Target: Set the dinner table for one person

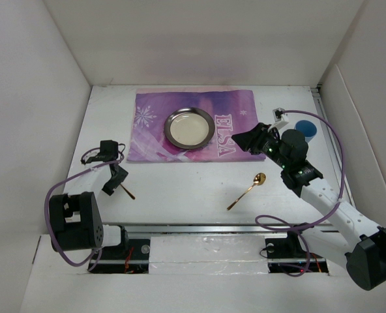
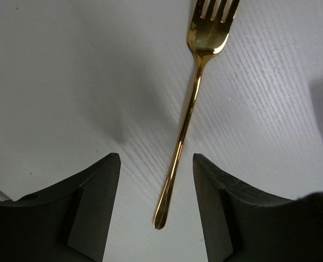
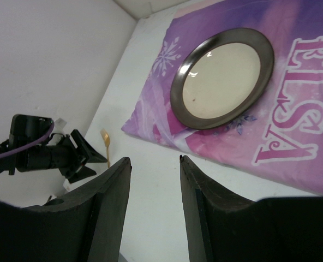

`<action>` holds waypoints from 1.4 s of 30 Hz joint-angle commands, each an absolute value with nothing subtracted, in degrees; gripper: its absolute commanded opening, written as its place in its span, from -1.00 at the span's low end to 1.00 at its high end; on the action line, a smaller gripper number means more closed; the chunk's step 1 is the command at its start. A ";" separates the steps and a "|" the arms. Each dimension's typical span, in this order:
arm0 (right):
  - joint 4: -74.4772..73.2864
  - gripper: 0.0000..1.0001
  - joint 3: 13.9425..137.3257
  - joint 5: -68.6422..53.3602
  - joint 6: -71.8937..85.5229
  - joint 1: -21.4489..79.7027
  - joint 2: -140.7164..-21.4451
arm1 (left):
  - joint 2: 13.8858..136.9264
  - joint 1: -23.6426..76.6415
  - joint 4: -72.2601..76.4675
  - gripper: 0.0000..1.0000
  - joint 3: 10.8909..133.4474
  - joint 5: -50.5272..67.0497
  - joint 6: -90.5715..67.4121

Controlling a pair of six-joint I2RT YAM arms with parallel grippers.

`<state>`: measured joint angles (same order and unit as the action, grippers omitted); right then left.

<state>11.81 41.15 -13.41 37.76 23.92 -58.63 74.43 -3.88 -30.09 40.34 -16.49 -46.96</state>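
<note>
The dinner table [image 1: 180,195] is a flat white top. On it lies a gold fork [image 2: 190,103], tines away from the camera. My left gripper [image 2: 156,157] hovers over it, open, the handle end lying between the fingers and touching neither. From above, the fork [image 1: 128,193] pokes out beside the left gripper [image 1: 117,179]. A gold spoon [image 1: 247,190] lies at centre right. My right gripper [image 1: 245,139] hangs open and empty over the right end of the purple placemat [image 1: 238,111]. A round metal plate [image 1: 189,127] rests on the mat.
A blue cup [image 1: 306,128] stands at the right, behind the right arm. White walls close in the table on the left, back and right. In the right wrist view the plate [image 3: 221,76] and the left gripper [image 3: 79,155] show beyond my open right gripper [image 3: 155,159].
</note>
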 commanded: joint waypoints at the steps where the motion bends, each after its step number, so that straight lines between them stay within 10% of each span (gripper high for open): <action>1: 12.92 -0.07 40.43 -16.43 37.18 22.51 -57.92 | 76.99 -4.22 -28.05 0.04 42.10 -19.68 -48.52; 13: 14.06 -0.07 39.99 -16.00 37.18 23.12 -57.66 | 84.28 -6.85 -24.71 -0.22 44.65 -17.76 -45.88; 21: 13.62 -0.06 39.81 -14.94 37.00 23.12 -56.95 | 85.52 -8.17 -22.77 -1.00 44.21 -14.51 -43.69; 35: 13.45 -0.06 39.81 -14.33 37.00 22.06 -58.45 | 66.54 -3.09 -16.88 -1.00 51.14 -8.80 -33.58; 42: 13.71 -0.06 39.81 -13.54 36.83 22.06 -59.06 | 81.37 5.54 -19.95 -1.00 73.78 -12.77 -23.48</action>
<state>11.97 40.21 -14.81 37.74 22.44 -59.27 74.96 4.40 -19.31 66.41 -12.43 -28.64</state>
